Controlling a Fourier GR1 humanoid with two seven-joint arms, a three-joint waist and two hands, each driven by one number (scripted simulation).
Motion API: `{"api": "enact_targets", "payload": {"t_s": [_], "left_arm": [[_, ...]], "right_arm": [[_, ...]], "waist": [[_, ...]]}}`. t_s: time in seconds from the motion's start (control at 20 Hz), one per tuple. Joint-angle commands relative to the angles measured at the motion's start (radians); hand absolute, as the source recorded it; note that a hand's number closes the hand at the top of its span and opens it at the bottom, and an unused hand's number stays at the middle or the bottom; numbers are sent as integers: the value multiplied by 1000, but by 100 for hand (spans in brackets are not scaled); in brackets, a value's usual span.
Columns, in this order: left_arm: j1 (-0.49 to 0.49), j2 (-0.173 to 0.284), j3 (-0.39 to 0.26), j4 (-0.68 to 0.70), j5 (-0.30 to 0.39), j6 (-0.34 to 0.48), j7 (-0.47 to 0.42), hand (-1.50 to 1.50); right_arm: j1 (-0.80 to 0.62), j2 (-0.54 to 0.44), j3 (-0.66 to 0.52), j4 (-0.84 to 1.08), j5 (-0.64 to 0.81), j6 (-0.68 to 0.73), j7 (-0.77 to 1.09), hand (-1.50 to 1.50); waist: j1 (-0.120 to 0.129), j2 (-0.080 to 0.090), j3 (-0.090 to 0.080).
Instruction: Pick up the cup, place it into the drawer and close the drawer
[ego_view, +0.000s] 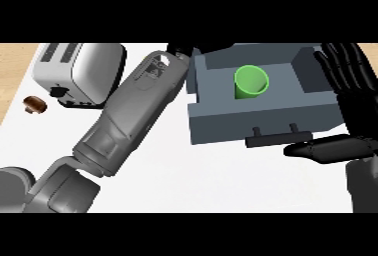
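A grey forearm and a black hand are showing over the white counter (192, 180). One green cup (250, 82) is standing upright inside the open grey drawer (258, 117), near the middle of its compartment. The right hand (347, 100) is lying against the drawer's right side, fingers straight and spread along its wall, thumb reaching under the black handle (277, 137) at the front; it is holding nothing. The left forearm is stretching diagonally to the drawer's back left corner, where the left hand (179, 49) is mostly hidden, so its fingers cannot be judged. A silver toaster (77, 72) is sitting at far left, a small brown object (35, 104) beside it.
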Motion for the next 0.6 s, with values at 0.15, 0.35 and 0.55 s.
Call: {"api": "enact_targets", "payload": {"t_s": [0.15,0.35,0.55], "left_arm": [[9,0,-145,118,17,-81,42,150],[39,0,-210,94,55,-55,54,150],[67,0,-181,67,121,-59,-12,-150]], "right_arm": [[-70,2,12,27,-13,4,17,-150],[-72,19,47,8,-23,20,26,-150],[-87,16,56,38,-22,45,-12,-150]], "waist": [[-47,18,1],[-85,16,0],[-116,36,0]]}}
